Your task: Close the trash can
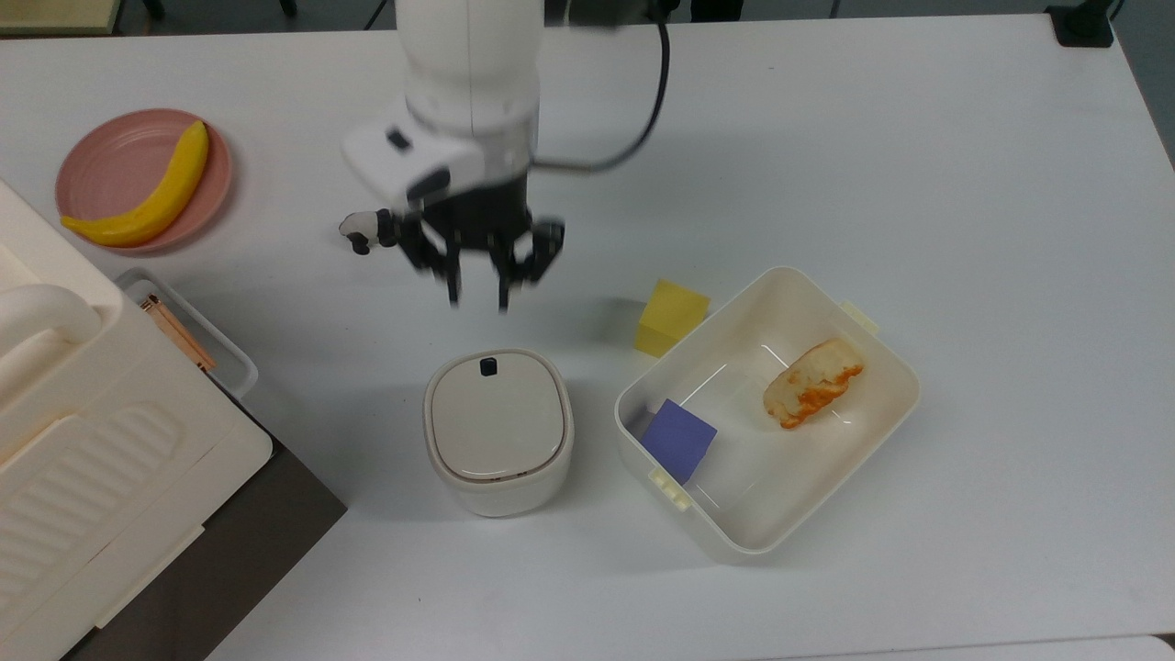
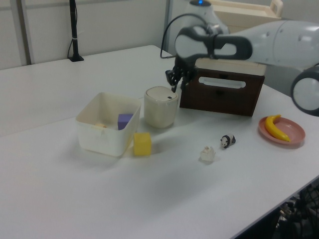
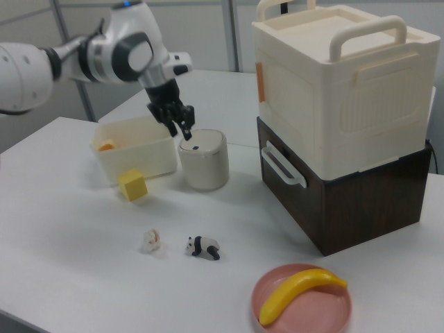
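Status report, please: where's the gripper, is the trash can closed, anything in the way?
Gripper empty, raised clear above trash can. Lid flat, looks closed. Nothing blocking.

The trash can (image 1: 498, 431) is cream white with a small dark button (image 1: 488, 367). A yellow banana (image 1: 147, 191) lies on a pink plate (image 1: 110, 165). The foam cube (image 1: 672, 317) is yellow, the block (image 1: 679, 439) purple, and the toy panda (image 3: 202, 247) black and white.
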`<state>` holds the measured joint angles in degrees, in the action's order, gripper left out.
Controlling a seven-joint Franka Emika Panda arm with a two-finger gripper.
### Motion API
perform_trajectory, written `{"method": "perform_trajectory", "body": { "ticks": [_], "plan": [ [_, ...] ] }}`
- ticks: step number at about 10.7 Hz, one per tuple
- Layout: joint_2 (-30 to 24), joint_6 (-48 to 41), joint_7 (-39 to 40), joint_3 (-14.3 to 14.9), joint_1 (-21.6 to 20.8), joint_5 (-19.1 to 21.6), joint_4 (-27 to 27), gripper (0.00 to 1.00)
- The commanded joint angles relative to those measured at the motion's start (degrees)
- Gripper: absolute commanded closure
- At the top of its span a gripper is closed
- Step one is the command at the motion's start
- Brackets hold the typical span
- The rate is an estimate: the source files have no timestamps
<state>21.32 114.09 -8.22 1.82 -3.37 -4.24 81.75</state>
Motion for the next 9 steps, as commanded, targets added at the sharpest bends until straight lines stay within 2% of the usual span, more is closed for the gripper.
{"method": "perform_trajectory", "body": {
  "ticks": [1,4,9],
  "plan": [
    [-10.2,-15.0,-0.1,0.4,-0.5,2.3,3.3,0.00],
    [-13.2,-23.0,0.1,0.1,-0.8,2.3,3.3,0.00],
    [-13.2,-23.6,0.1,-0.2,-1.0,2.2,3.4,0.00]
  ]
}}
